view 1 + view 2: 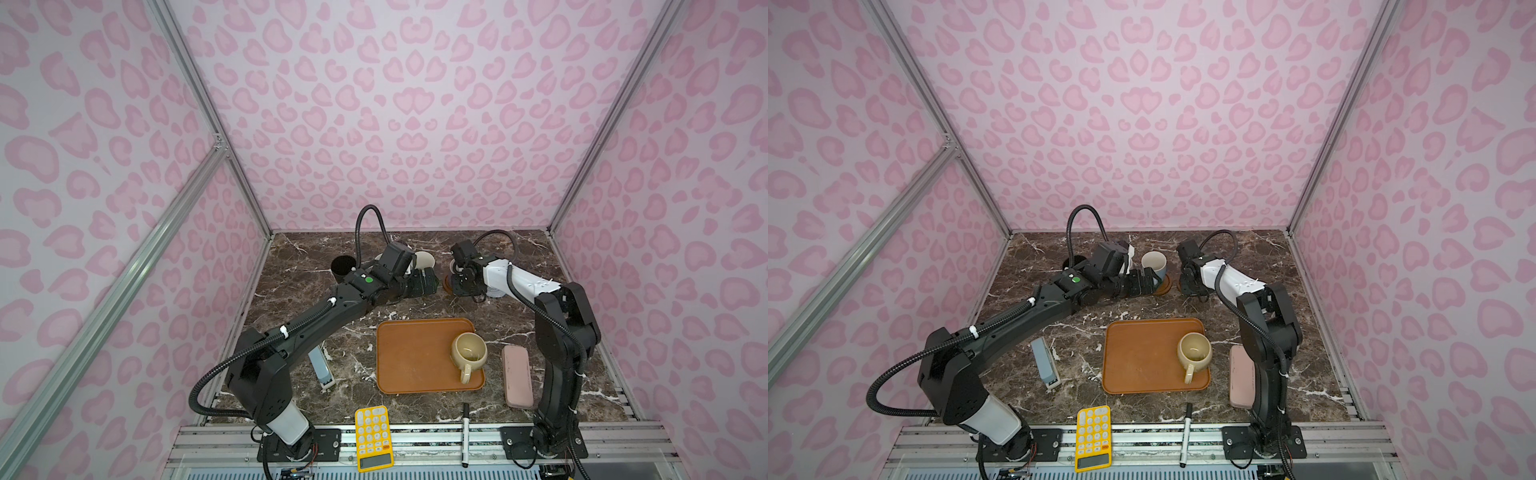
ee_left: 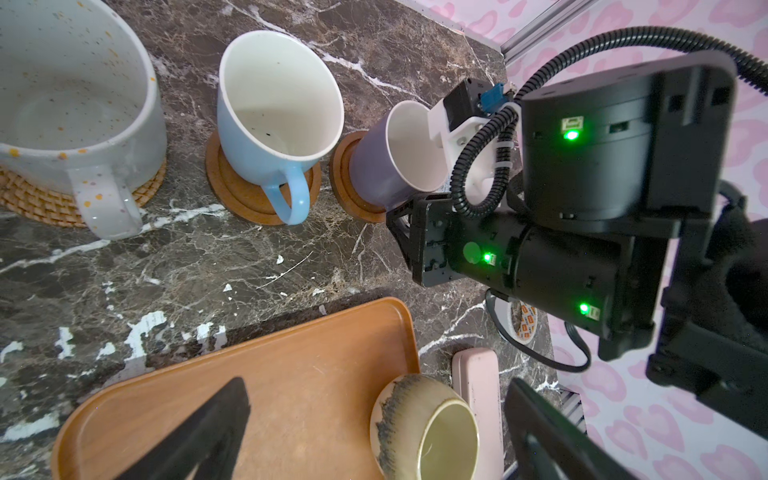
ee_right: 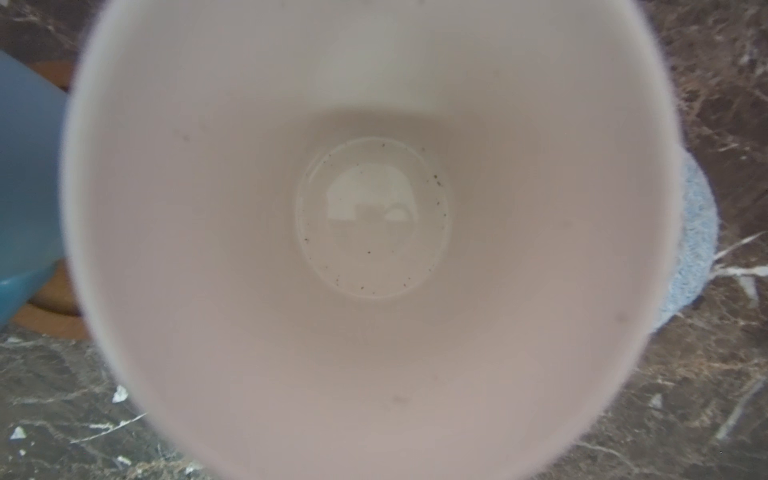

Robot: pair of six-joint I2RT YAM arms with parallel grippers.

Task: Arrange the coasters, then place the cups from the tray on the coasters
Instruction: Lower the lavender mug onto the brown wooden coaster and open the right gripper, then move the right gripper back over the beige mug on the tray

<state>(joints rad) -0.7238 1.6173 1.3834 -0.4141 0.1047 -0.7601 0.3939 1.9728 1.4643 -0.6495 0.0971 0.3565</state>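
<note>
At the far left of the back row, the black mug (image 1: 344,268) stands upright on the marble tabletop (image 1: 299,266). Next comes the speckled white mug (image 2: 75,104) on the tan rattan coaster (image 2: 37,199). After it is the light blue mug (image 2: 278,112) on a brown wooden coaster (image 2: 239,195), its handle turned toward the tray.

The left tool (image 1: 424,284) hovers just in front of the blue mug, between that row and the tray. In the left wrist view its fingers (image 2: 203,432) are spread wide with nothing gripped.

Right of the blue mug, the lavender mug (image 2: 382,166) sits on the second brown wooden coaster (image 2: 347,183). The right tool (image 1: 459,282) is directly over this mug, and its wrist camera looks straight down into the pale inside. Whether its jaws grip the mug or stand clear of it cannot be told. Just to the right of the lavender mug lies the grey-blue woven coaster (image 3: 698,241), partly hidden by the mug's rim.

Nearer the front, a light blue stapler lies left of the orange-brown tray (image 1: 407,357), and a yellow calculator (image 1: 373,438) rests at the front edge. The beige-yellow mug (image 1: 468,353) is the only cup on the tray, upright near its right edge with the handle toward the front. A marker (image 1: 465,434) lies at the front edge. The pink oblong case (image 1: 517,376) lies just right of the tray.
</note>
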